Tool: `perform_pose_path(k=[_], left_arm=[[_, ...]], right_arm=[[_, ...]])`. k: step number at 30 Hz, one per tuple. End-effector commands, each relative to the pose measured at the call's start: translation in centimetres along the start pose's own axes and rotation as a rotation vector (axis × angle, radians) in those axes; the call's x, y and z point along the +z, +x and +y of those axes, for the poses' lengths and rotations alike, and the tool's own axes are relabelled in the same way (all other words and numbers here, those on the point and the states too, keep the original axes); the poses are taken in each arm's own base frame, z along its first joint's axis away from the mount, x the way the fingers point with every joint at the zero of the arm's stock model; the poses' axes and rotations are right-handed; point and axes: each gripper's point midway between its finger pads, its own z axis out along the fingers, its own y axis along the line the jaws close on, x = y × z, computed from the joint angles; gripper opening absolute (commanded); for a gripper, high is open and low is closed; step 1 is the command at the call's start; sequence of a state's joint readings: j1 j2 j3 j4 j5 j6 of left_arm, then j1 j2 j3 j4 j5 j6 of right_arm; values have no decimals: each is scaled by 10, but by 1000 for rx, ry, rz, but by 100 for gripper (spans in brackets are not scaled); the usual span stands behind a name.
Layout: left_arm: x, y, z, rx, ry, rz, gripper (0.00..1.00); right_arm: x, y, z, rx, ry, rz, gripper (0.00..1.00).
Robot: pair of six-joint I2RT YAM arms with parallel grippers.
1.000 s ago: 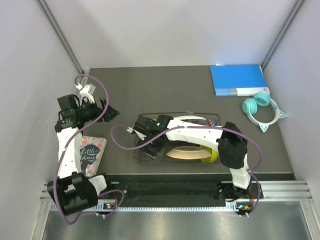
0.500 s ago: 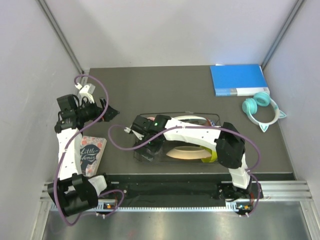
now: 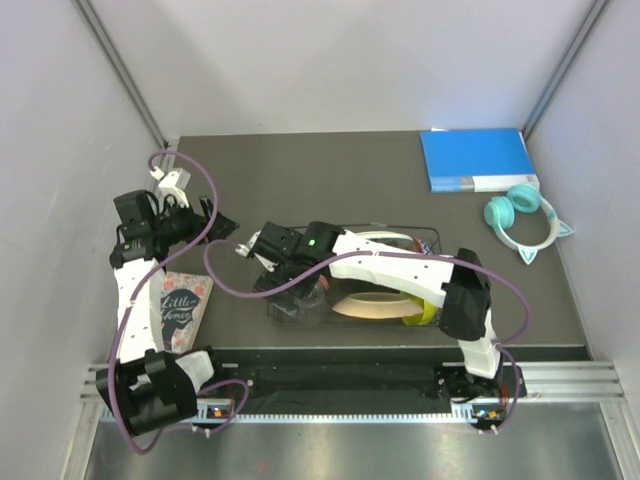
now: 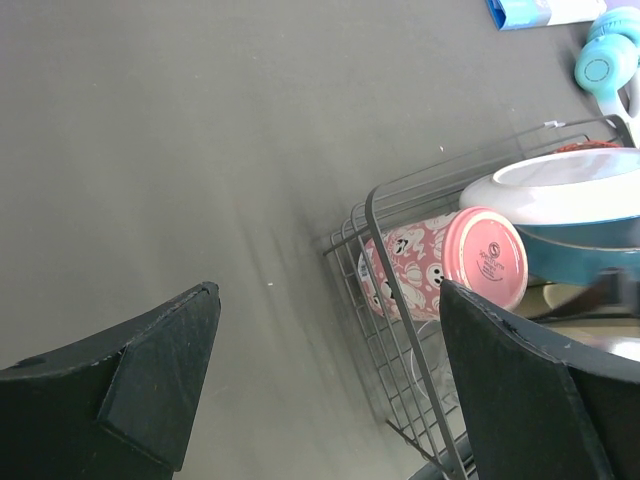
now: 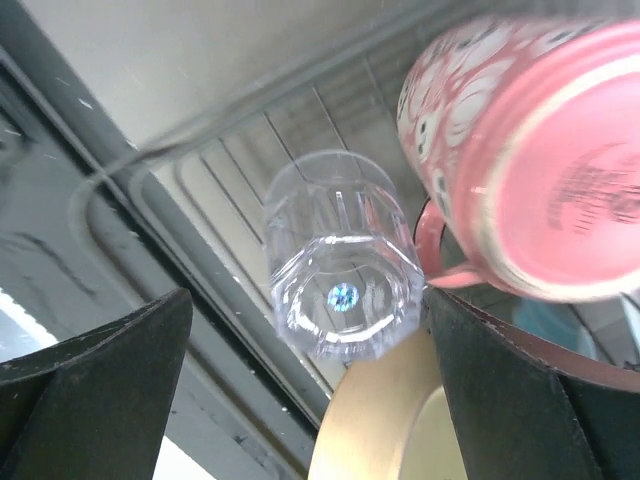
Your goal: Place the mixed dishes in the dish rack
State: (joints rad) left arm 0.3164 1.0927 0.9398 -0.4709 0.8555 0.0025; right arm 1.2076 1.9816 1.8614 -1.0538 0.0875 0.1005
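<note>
Top external view: the right gripper (image 3: 250, 250) hangs over the left end of the dish rack (image 3: 400, 229); whether its jaws are parted cannot be told from here. The left gripper (image 3: 222, 225) is held above bare table (image 3: 300, 180), just left of the rack and apart from it. A cream-yellow plate (image 3: 375, 305) and a lime-green bowl (image 3: 426, 312) sit in the rack's near side. A blue binder (image 3: 475, 158) and teal headphones (image 3: 525, 215) lie at the far right corner, well away from the rack. A book (image 3: 180, 305) lies near the left arm.

Left wrist view: the left gripper (image 4: 330, 290) is spread wide and grasps nothing. The pink-red mug (image 4: 485, 255) lies on its side in the rack's end (image 4: 370, 210), base towards the camera. Beyond it stand a white plate (image 4: 560, 180) and a teal plate (image 4: 590, 250).

Right wrist view: the right gripper (image 5: 310, 300) is released, jaws wide apart. The small clear glass (image 5: 340, 270) sits in the rack (image 5: 200, 200) between the fingers (image 5: 90, 390) in line of sight, touched by neither. The mug (image 5: 540, 150) lies just beside the glass, and the cream-yellow plate's rim (image 5: 390, 430) shows below it.
</note>
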Motion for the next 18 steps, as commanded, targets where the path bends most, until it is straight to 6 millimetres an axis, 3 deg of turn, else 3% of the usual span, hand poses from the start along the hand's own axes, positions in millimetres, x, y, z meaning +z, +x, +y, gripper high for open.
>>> perform_pose_path(k=[1,4,5,7,8,10,11,12,13,14,15,17,18], left_arm=[[-2,-7,-1,38,8,-31,95],[-1,-5,0,50,6,-26,95],[-2,-5,1,63,1,-24,95],[-3,-2,2,76,-6,-16,96],[-4,-2,5,97,-26,-16,96],[-5,2,8,112,-45,-8,96],[-8,1,10,140,-71,-15,96],[-10,2,10,156,-80,-18,96],[-11,6,11,161,-86,-14,96],[-14,8,8,181,-88,-17,96],[-15,11,7,185,-92,-12,96],[-19,24,4,190,-92,13,96],[-21,27,6,190,-107,21,96]], right_arm=[[-75,-27,9,2,-17,-150,100],[-107,-33,10,12,-28,-205,100],[-126,-34,6,28,-23,-248,100],[-144,-35,-19,62,98,-307,100],[-167,-33,-33,107,155,-370,100],[-176,-22,-64,161,321,-416,100],[-197,-14,-75,223,355,-477,100],[-184,3,-84,235,393,-442,100],[-186,10,-89,266,413,-466,100],[-203,14,-91,336,389,-553,100],[-185,33,-92,342,395,-520,100],[-198,49,-94,434,363,-593,100],[-189,63,-95,446,369,-578,100]])
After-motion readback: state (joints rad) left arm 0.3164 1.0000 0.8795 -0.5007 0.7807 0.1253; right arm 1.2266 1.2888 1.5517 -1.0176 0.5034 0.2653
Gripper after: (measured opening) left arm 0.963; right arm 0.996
